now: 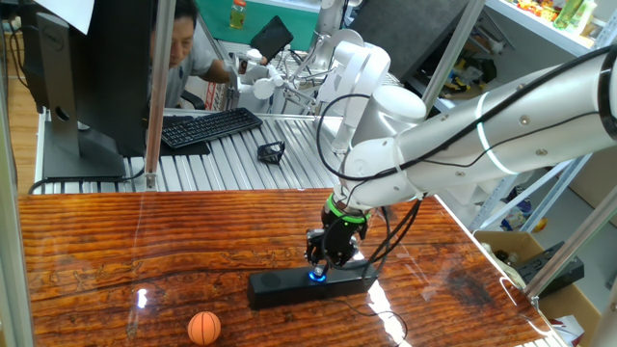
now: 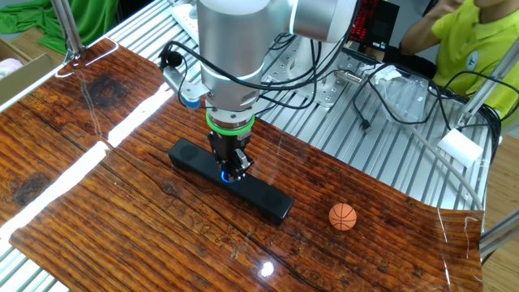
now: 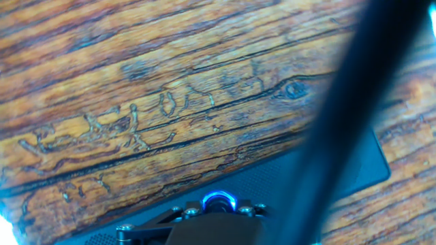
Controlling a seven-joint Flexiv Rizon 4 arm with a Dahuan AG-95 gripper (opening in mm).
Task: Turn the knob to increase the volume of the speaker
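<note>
The black speaker lies on the wooden table, near its front edge. It also shows in the other fixed view and in the hand view. The knob glows blue at the middle of its top. My gripper points straight down onto the knob, with the fingers closed in around it. In the other fixed view the gripper covers most of the knob. In the hand view the blue ring of the knob sits right at the gripper's fingertips.
A small orange basketball lies left of the speaker, also seen in the other fixed view. A black keyboard, a monitor and a seated person are behind the table. A blurred dark cable crosses the hand view.
</note>
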